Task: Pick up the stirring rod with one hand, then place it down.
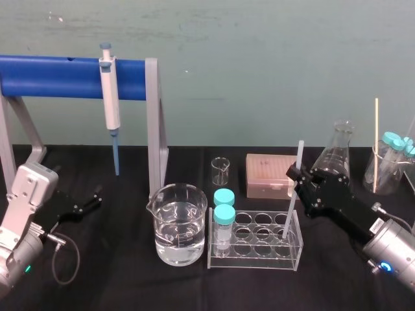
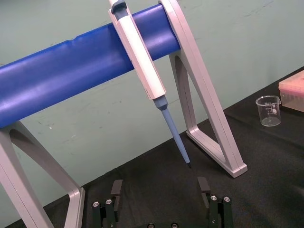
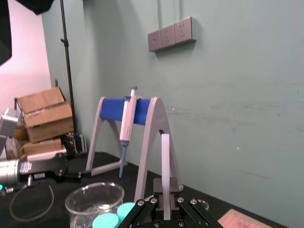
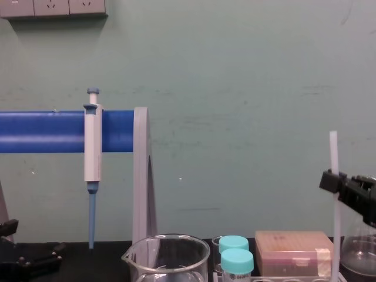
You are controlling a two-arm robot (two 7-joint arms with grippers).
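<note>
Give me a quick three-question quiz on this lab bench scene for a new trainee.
1. True or false: the right gripper holds the stirring rod, jaws shut on it.
2. The left gripper is: A) parked low at the left, jaws open; B) raised high over the rack, jaws shut; C) gripping the stirring rod.
3. How many teal-capped tubes stand in the rack?
Key: 1 true; 2 A; 3 two.
</note>
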